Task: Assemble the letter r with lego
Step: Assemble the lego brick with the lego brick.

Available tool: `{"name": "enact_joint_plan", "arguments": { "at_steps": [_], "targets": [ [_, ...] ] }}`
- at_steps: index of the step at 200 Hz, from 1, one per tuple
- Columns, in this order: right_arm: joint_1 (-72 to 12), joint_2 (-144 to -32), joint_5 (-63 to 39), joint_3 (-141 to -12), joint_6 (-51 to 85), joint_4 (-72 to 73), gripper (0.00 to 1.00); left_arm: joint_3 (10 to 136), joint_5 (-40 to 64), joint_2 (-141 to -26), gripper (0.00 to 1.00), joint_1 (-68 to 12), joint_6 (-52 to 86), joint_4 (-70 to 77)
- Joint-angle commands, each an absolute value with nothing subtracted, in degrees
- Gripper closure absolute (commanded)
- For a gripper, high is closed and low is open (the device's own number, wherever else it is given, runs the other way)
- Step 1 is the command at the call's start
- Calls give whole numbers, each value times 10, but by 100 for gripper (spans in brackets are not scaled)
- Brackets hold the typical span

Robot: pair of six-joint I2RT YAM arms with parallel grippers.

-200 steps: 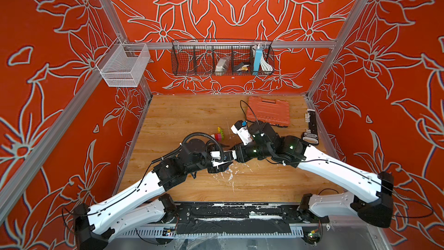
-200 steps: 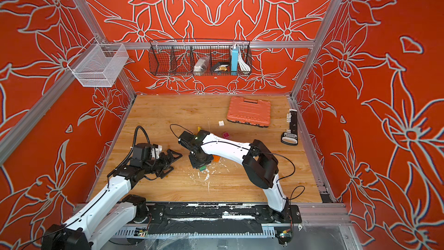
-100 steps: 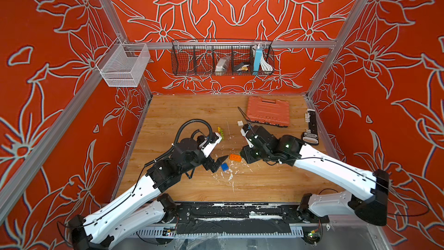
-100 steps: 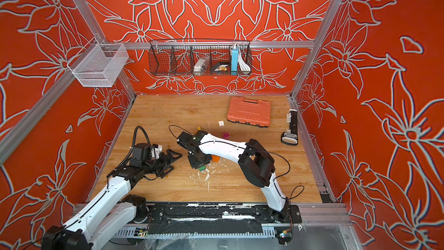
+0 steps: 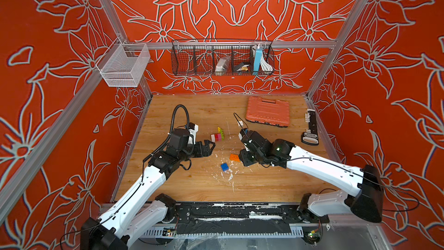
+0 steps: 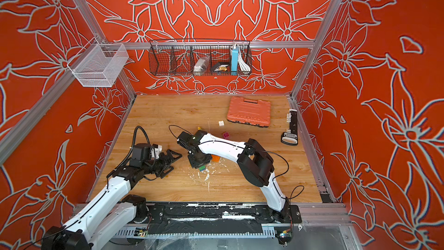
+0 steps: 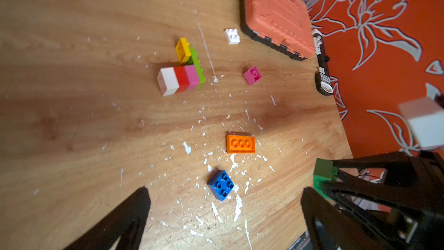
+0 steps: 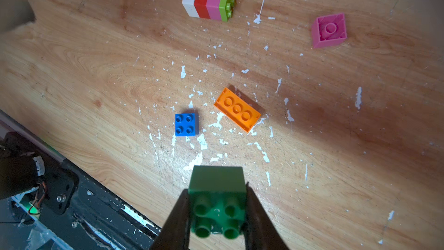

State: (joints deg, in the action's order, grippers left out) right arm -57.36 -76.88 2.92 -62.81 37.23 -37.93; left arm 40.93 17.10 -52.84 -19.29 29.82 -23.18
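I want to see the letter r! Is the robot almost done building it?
Not yet. Done: a joined piece of white, red, pink, lime and yellow bricks lies on the table. In hand: the right gripper is shut on a green brick; the left gripper is open and empty. To do: the blue brick, orange brick, magenta brick and small white brick lie loose, not joined.

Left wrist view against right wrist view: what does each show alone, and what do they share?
Only the left wrist view: the orange case and the black tool. Only the right wrist view: the studs of the green brick. Both: the blue brick, the orange brick, the magenta brick, the joined stack, and the green brick held by the right gripper.
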Motion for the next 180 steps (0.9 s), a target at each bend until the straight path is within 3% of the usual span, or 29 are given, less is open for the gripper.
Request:
{"name": "enact_joint_plan", "arguments": {
  "at_steps": [1, 57, 89, 180],
  "targets": [
    [-570, -778, 33, -620, 397, -350, 100, 411, 222, -545, 1, -164, 356, -286],
    [-555, -860, 25, -668, 377, -464, 100, 461, 166, -551, 1, -150, 402, -385],
    [-561, -925, 28, -751, 373, -540, 100, 353, 223, -461, 1, -149, 458, -274],
    [-615, -1082, -18, -912, 382, -594, 100, 248, 291, -485, 1, -143, 536, -167]
  ]
}}
